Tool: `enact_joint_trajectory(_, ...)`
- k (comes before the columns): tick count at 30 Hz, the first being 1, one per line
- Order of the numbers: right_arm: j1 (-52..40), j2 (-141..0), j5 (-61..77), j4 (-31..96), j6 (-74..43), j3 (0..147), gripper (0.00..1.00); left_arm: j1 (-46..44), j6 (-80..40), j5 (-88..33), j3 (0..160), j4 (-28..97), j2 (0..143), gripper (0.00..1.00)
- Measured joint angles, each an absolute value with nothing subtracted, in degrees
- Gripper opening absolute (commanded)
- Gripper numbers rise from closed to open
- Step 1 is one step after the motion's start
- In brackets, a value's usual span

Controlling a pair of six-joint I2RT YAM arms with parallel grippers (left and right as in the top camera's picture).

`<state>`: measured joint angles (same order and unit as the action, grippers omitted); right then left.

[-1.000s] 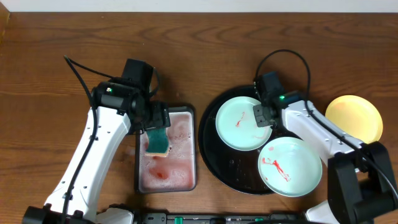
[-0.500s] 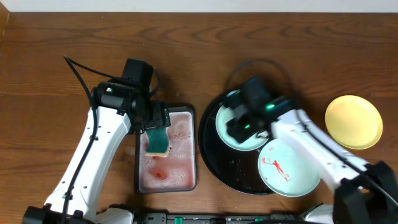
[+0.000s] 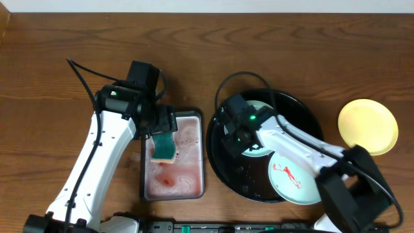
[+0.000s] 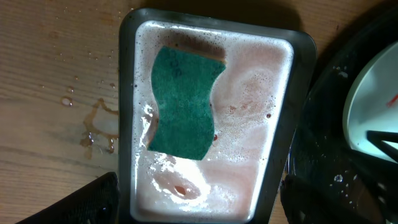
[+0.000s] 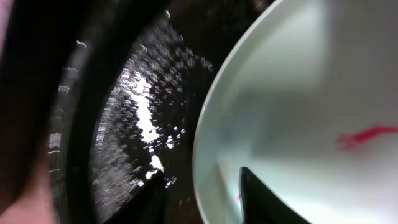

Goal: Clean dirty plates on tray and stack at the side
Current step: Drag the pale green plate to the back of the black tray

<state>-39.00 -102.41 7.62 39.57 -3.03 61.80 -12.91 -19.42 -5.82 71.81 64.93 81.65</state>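
the right claw (image 5: 200,180) is hanging at the 9 o'clock rim of the upper mint plate (image 5: 298,93), part spread, one finger outside the rim and one inside. a gap is showing on each side, so it is straddling the rim, not pinching it. that plate is lying toward 11 o'clock on the tray (image 3: 304,107), its red smear off toward 3 o'clock from the claw. the other mint plate (image 3: 294,175), also smeared, is sitting at 5 o'clock on the tray. the yellow plate (image 3: 367,126) is resting off the tray at 3 o'clock. the left claw (image 4: 199,199) is spread wide above the sponge (image 4: 183,102), which is lying in the pink tray (image 4: 127,93), long axis 12 to 6. the right arm is nearer the plate, and the coming move is likely closing on that rim.
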Motion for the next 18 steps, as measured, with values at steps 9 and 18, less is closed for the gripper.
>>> enact_joint_trajectory(9,-41.3,-104.9,2.3,40.1,4.1,63.0,0.01,-12.9,-19.4,-5.8,71.8,64.9,81.6,0.83)
enact_joint_trajectory(18,-41.8,-101.8,-7.0,39.7,14.3,61.8,0.01,-12.9,-19.4,-5.8,71.8,64.9,81.6,0.83)
